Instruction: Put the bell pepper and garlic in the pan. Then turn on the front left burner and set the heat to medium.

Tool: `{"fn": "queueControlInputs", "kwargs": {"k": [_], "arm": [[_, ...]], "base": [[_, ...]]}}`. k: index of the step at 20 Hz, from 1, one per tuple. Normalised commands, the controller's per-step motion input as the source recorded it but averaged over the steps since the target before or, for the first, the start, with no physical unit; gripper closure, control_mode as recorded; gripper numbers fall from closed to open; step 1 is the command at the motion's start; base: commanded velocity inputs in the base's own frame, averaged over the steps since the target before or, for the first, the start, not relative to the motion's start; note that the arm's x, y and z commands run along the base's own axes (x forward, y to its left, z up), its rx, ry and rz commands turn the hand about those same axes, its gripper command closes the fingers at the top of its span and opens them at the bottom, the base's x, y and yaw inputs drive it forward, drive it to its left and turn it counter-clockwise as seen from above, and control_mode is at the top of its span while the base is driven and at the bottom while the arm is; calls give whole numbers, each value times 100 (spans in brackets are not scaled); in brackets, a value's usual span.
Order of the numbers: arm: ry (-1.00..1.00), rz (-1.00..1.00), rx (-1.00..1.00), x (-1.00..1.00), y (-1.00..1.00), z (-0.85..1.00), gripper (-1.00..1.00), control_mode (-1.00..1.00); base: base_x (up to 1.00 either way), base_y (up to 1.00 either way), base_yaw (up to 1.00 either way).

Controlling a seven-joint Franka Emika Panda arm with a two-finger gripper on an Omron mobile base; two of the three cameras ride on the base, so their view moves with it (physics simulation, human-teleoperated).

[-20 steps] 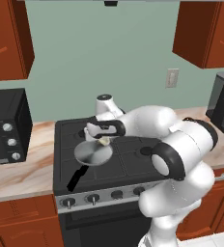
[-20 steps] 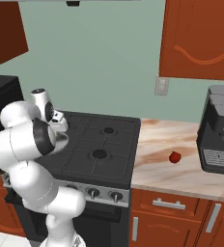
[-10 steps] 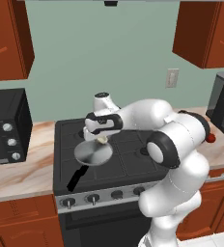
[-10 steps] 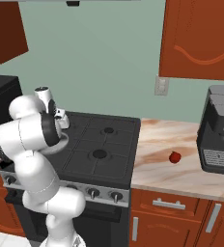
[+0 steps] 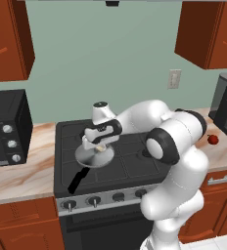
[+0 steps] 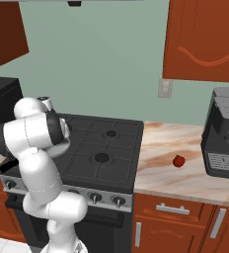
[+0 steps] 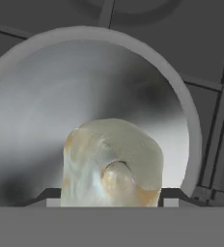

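Now the end effector has lowered the garlic over the pan.

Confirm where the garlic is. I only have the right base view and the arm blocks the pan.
Observer: Hand view has the garlic between the tool's tips, over the pan.
Operator: Pepper in the pan?
Observer: No. The hand view shows nothing else in the pan; the pepper is on the counter in your view.
Operator: Pan position?
Observer: Left base view puts it on the stove's front left, handle toward the knobs.
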Motion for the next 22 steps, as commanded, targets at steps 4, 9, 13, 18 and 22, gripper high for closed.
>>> {"fn": "queueControlInputs", "kwargs": {"k": [4,9,13,18,22], "arm": [[0,0,0,0,7,-39,100,-100],[0,0,0,0,0,-3,100,-100],[0,0,0,6,0,-1,100,-100],[0,0,0,4,0,0,100,-100],[0,0,0,0,0,0,-100,-100]], "base": [[0,0,0],[0,0,0],[0,0,0],[0,0,0],[0,0,0]]}}
